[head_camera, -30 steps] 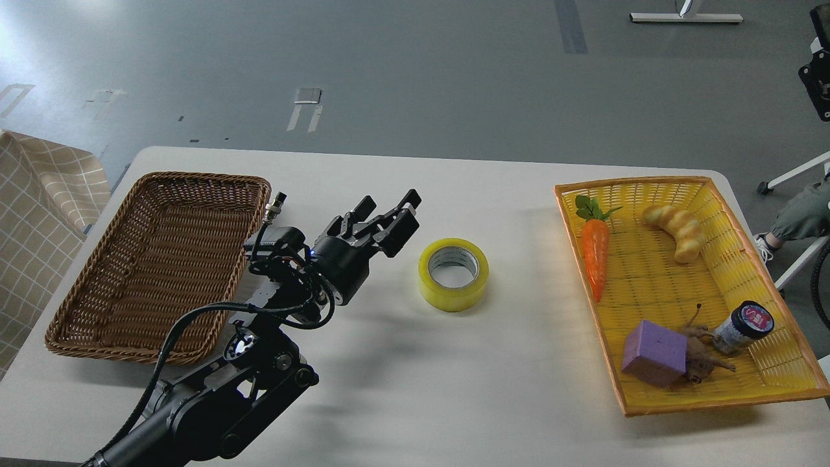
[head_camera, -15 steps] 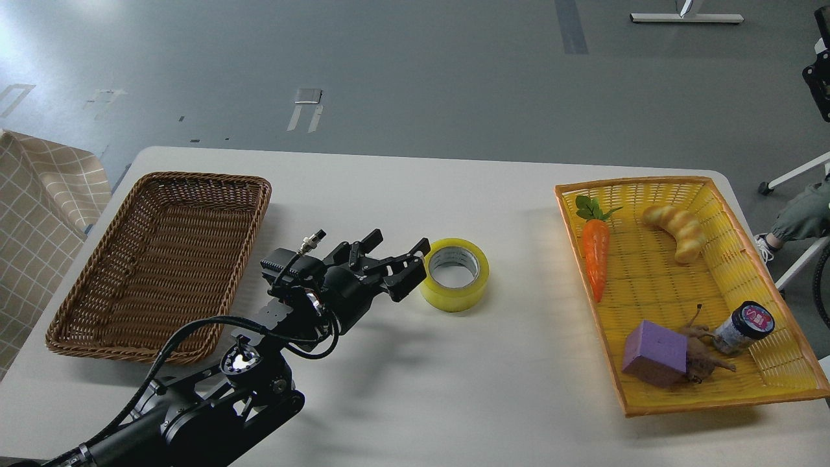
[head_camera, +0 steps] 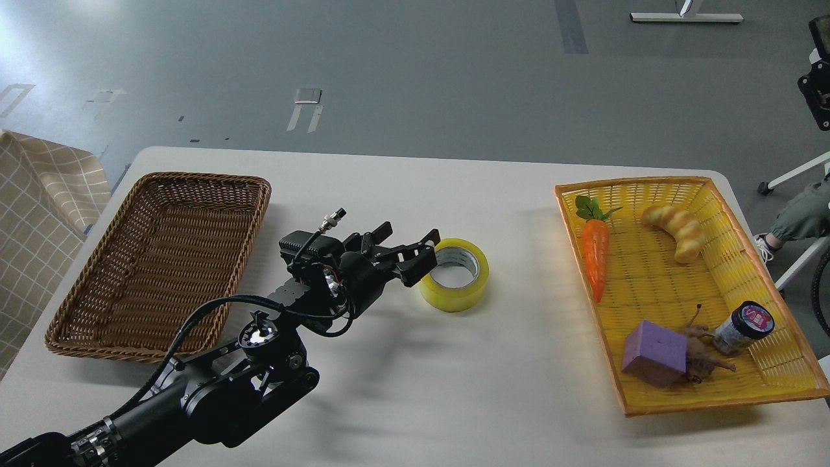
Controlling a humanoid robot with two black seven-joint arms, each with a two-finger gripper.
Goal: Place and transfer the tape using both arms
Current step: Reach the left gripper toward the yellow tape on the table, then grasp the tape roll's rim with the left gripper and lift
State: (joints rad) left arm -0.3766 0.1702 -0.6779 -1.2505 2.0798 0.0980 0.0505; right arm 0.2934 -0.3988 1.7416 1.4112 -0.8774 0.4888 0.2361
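Observation:
The tape point(head_camera: 455, 274) is a yellow roll with a grey-white core, lying flat at the middle of the white table point(head_camera: 415, 194). My left gripper point(head_camera: 410, 244) comes in from the lower left and is open. Its nearer finger overlaps the roll's left rim; its far finger stands just left of the roll. I cannot tell whether a finger touches the roll. My right arm and gripper are out of view but for a part at the upper right edge.
An empty brown wicker basket point(head_camera: 159, 263) stands at the left. A yellow basket point(head_camera: 674, 292) at the right holds a toy carrot point(head_camera: 594, 250), a bread roll point(head_camera: 677, 230), a purple block point(head_camera: 655, 353) and a small jar point(head_camera: 746, 326).
My left gripper has moved right and lower toward the tape, from just left of it to its left rim. The tape has not moved.

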